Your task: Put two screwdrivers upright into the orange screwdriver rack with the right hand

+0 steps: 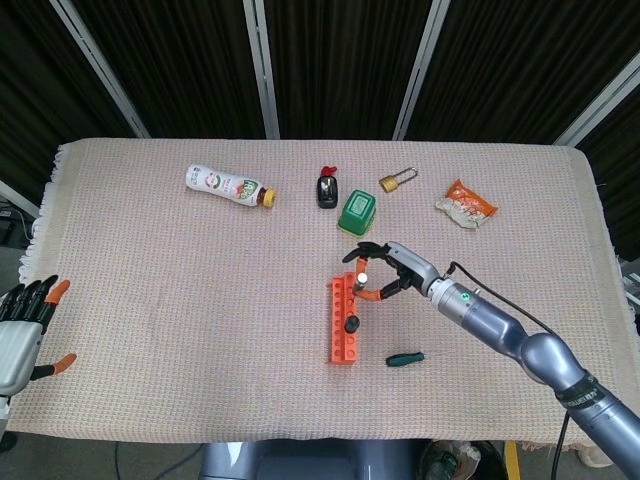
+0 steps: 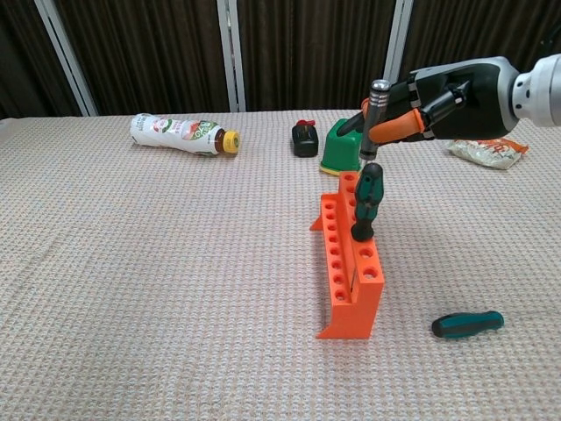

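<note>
Silver-grey arm [image 1: 520, 340] — black right hand [image 2: 456, 92], orange-tipped fingers [image 2: 392, 131], seemingly.

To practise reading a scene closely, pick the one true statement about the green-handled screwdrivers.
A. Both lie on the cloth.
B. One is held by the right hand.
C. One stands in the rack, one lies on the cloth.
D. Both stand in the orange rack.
C: one green-handled screwdriver stands upright in the orange rack, while the other lies flat on the cloth near it; the right hand holds a grey-handled one.
</note>
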### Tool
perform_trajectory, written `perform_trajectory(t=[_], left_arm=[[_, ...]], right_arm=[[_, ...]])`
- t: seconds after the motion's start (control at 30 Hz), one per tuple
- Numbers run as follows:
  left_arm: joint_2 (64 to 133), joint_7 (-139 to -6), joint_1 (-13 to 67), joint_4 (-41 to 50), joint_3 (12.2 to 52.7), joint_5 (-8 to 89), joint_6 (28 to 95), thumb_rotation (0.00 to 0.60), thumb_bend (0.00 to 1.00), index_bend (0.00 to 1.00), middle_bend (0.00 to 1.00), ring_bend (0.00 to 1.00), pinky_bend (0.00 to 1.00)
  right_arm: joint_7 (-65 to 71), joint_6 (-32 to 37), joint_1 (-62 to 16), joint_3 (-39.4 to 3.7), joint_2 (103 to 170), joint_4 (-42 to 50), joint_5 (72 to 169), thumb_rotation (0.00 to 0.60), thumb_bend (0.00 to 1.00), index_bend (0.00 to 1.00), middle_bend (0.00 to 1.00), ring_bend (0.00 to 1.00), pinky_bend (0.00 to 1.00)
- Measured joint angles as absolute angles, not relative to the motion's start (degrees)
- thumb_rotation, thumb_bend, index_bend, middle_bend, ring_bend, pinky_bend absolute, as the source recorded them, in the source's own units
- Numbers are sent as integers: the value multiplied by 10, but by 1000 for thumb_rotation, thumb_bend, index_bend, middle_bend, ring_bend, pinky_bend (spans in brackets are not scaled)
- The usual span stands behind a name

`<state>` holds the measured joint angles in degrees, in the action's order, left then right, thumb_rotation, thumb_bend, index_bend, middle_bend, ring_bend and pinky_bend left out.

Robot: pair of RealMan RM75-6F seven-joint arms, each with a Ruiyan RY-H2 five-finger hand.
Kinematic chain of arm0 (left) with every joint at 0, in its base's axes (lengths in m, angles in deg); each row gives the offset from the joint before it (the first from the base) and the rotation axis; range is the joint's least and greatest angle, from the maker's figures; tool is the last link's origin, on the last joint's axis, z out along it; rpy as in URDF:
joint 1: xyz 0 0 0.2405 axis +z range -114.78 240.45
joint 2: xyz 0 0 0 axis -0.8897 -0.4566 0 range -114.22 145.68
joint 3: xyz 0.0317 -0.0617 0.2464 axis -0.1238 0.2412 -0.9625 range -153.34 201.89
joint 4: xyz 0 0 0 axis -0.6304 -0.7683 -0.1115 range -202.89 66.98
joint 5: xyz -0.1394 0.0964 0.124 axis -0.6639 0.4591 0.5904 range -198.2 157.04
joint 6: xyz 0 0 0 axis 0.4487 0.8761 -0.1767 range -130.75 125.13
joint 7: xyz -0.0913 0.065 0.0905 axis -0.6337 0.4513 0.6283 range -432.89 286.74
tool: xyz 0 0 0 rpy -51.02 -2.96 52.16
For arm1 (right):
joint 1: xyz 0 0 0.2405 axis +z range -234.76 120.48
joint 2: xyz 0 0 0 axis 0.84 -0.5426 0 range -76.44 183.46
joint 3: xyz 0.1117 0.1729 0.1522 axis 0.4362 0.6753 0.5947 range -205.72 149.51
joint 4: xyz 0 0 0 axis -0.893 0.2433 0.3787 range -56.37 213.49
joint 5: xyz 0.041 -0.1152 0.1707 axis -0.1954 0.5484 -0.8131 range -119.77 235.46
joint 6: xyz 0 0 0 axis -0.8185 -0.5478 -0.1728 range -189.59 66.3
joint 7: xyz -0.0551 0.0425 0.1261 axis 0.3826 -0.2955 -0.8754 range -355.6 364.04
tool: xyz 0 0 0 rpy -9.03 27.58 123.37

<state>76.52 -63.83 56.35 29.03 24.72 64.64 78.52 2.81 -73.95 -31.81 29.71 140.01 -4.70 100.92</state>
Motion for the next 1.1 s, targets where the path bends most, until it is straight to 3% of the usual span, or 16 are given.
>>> perform_trajectory(t=[1.1], left_arm=[[773,-647,562,279,246,643,780,600,91,12,0,0,0]], right_arm=[[-2,-712,-279,245,1390,-45,1046,600,320,514,223,0,0]])
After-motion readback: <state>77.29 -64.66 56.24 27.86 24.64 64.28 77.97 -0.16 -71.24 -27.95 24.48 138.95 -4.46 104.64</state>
